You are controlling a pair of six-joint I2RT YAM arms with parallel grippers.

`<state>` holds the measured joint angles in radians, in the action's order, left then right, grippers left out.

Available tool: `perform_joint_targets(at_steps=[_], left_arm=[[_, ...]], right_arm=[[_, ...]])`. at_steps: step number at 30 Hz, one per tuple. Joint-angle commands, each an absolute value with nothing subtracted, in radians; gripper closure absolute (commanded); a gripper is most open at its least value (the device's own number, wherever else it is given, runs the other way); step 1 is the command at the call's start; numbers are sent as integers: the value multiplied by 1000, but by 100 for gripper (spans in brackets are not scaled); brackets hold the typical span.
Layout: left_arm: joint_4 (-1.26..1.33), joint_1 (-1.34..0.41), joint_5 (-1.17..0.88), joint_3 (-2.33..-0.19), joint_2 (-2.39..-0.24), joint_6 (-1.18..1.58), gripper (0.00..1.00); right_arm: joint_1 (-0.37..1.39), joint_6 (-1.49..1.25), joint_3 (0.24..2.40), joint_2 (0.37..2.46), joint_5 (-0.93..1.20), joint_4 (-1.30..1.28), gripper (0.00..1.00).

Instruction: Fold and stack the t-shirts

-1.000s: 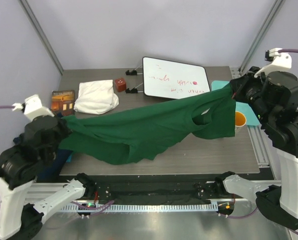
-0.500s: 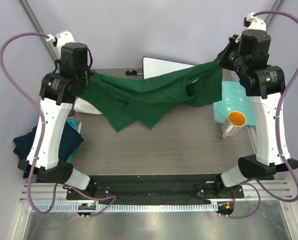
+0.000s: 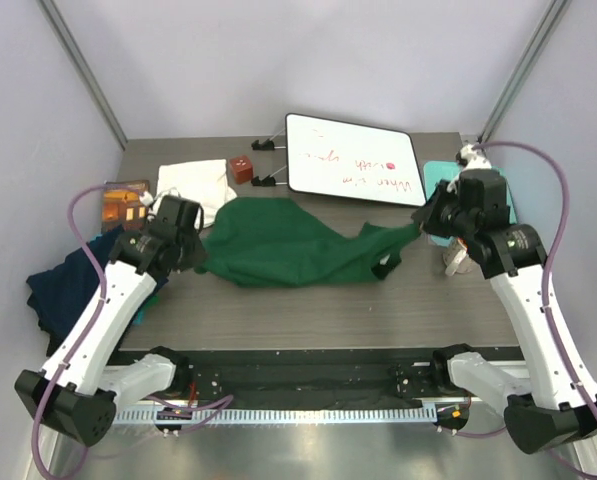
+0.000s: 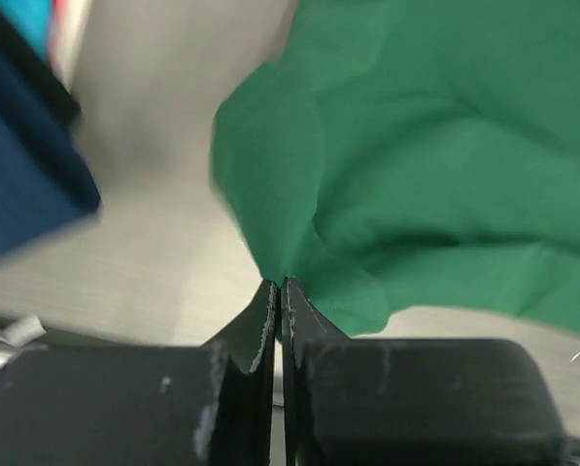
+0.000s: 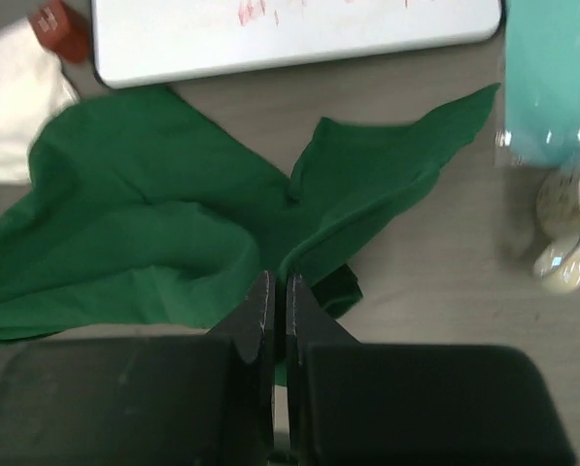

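The dark green t-shirt (image 3: pixel 288 245) hangs in the air over the middle of the table, stretched between both arms. My left gripper (image 3: pixel 200 262) is shut on its left edge; in the left wrist view the green cloth (image 4: pixel 406 175) runs right into the closed fingertips of that gripper (image 4: pixel 278 283). My right gripper (image 3: pixel 418 225) is shut on the shirt's right end, where green cloth (image 5: pixel 173 233) meets the closed tips of the gripper (image 5: pixel 278 280). A cream-white t-shirt (image 3: pixel 191 186) lies folded at the back left. The navy blue t-shirt (image 3: pixel 63 285) hangs over the table's left edge.
A whiteboard (image 3: pixel 350 157) stands at the back. A small red block (image 3: pixel 242 168) and a brown book (image 3: pixel 122 203) sit at the back left. A flat teal board (image 3: pixel 440 176) and an orange-lined mug (image 3: pixel 456 258) lie under my right arm.
Both arms have come down from high at the back, and the green t-shirt, held stretched in the air before, now hangs lower over the table between them.
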<state>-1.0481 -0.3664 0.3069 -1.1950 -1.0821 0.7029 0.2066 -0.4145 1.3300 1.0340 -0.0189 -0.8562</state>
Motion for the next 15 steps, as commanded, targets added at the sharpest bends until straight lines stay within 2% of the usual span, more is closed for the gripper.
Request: perform_joint_targets(at_steps=[1, 5, 10, 11, 14, 15], left_arm=[[-1038, -373, 282, -1041, -956, 863, 100], [-1078, -373, 343, -1002, -930, 882, 100], [-1126, -373, 373, -999, -954, 879, 100], [-1127, -373, 380, -994, -954, 879, 96], [-1124, -373, 382, -985, -960, 873, 72], [-1127, -373, 383, -986, -963, 868, 68]], right_arm=[[206, -480, 1137, 960, 90, -796, 99], [204, -500, 933, 945, 189, -747, 99], [206, -554, 801, 942, 251, -697, 99], [206, -558, 769, 942, 250, -695, 99], [206, -561, 730, 922, 229, -709, 99], [204, -560, 724, 916, 229, -712, 99]])
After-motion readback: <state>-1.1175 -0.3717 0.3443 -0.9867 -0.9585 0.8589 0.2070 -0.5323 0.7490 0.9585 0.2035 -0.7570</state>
